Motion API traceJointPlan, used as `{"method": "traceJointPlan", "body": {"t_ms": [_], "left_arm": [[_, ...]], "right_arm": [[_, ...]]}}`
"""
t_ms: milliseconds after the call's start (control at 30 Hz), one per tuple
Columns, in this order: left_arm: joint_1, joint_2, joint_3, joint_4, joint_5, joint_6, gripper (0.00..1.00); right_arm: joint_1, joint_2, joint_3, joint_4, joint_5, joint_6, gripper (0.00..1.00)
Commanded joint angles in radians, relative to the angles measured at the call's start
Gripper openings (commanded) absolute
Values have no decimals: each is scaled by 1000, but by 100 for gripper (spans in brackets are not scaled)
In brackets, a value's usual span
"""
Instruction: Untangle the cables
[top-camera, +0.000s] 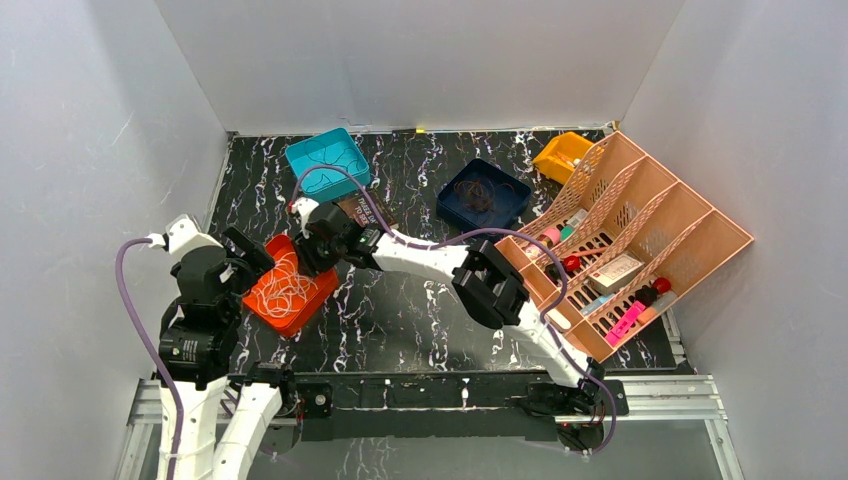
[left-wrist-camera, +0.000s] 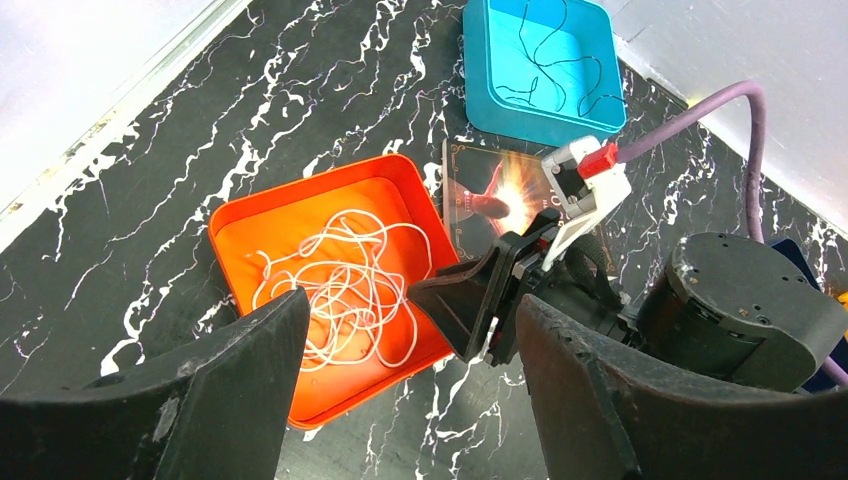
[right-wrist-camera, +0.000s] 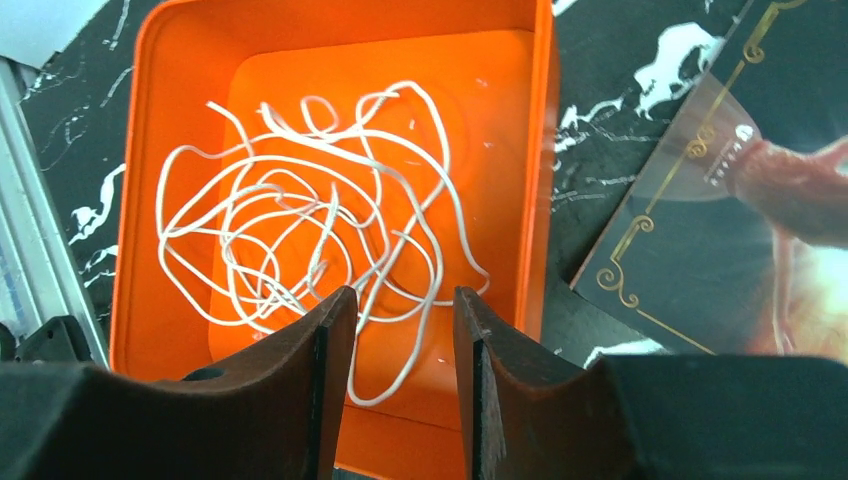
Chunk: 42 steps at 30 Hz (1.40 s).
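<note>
1. Cables, white (right-wrist-camera: 300, 240): one loose tangle of thin looping strands, lying on the floor of an orange tray (right-wrist-camera: 400, 60) at the left of the black marbled table (left-wrist-camera: 150, 170).
2. Cable, thin black (left-wrist-camera: 555, 65): lay in a teal tray (left-wrist-camera: 478, 100) further back, well apart from the orange one.
3. Cable, dark brown (top-camera: 474, 193): a small coil in a dark blue tray (top-camera: 510, 185) near the back centre.
4. Right gripper (right-wrist-camera: 400, 300): poised over the far right part of the orange tray, jaws parted by a narrow gap. White strands showed through the gap, below. Nothing was clamped; whether the tips touched a strand could not be told.
5. Left gripper (left-wrist-camera: 410, 310): at the tray's left side, jaws spread wide, holding nothing.
6. Dark printed card (right-wrist-camera: 720, 200), gold ornament: flat on the table just beside the orange tray's right wall.
7. Yellow bin (top-camera: 560, 155): at the back right.
8. Peach slatted file organiser (top-camera: 660, 215): at the right, compartments holding small assorted items.
</note>
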Motion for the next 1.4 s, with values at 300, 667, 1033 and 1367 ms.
{"method": "traceJointPlan", "body": {"t_ms": [300,667,1033,1367], "left_arm": [[7,9,-17,-9,14,17,75],[7,29,-60,20,75,24,75],[7,80,-127,114,237,59,75],[7,210,-163,211,499,111,69]], "right_arm": [[12,-80,22,-248,208,-18,49],[9,-374,-401,-242,382,-22,51],[-114,-646,-787,-247,413,14,52],[-167,-905,-900,-214,236,-125,53]]}}
